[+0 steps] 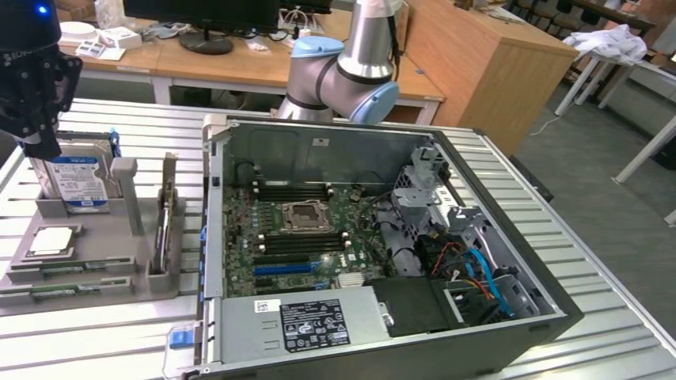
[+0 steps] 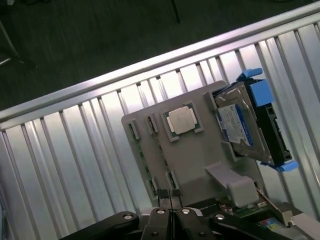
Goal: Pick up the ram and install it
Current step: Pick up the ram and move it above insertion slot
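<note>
Hovers over the grey tray (image 1: 106,247) on the bench (image 1: 95,348) with fingers (image 2: 161,193) pressed shut, gripping nothing. Has the ram (image 1: 66,270) below and toward the tray's near edge, set on edge in a slot just beside the silver chip (image 1: 51,241), on the side away from the hard drive (image 1: 76,182). Long axis along that edge, crosswise in the exterior view.

Slatted table (image 1: 127,127) carries a parts tray (image 1: 106,253) at the exterior view's left, open computer case (image 1: 496,182) just right of it, robot arm (image 1: 354,71) behind the case. In the tray: hard drive (image 1: 77,184) upright at far end, processor (image 1: 53,241) flat nearer, ram sticks (image 1: 66,271) along the near edge. In the case: motherboard (image 1: 317,237) on the floor, power supply (image 1: 301,321) at the near end.
</note>
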You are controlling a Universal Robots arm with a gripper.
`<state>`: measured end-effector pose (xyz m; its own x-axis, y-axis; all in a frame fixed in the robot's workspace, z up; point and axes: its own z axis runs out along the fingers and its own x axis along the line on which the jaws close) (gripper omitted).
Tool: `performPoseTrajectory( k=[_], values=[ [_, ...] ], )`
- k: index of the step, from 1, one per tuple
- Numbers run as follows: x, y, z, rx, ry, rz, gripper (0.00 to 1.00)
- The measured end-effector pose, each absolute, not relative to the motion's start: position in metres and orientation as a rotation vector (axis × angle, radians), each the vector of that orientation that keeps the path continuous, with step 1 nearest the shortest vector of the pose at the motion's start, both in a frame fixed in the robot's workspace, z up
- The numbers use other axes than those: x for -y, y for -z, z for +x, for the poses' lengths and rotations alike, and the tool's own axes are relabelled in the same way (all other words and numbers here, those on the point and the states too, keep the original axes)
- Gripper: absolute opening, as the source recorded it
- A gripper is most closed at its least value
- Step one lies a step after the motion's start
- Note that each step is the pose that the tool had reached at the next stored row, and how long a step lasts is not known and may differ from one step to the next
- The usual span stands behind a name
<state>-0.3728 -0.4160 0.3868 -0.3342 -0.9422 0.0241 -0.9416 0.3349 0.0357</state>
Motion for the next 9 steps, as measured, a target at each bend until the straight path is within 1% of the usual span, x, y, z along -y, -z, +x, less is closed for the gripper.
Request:
performPoseTrajectory(
  k=[9],
  values=[
    [0.4160, -0.3867, -0.3728, 2.509, 0.023, 1.822, 0.11]
  ],
)
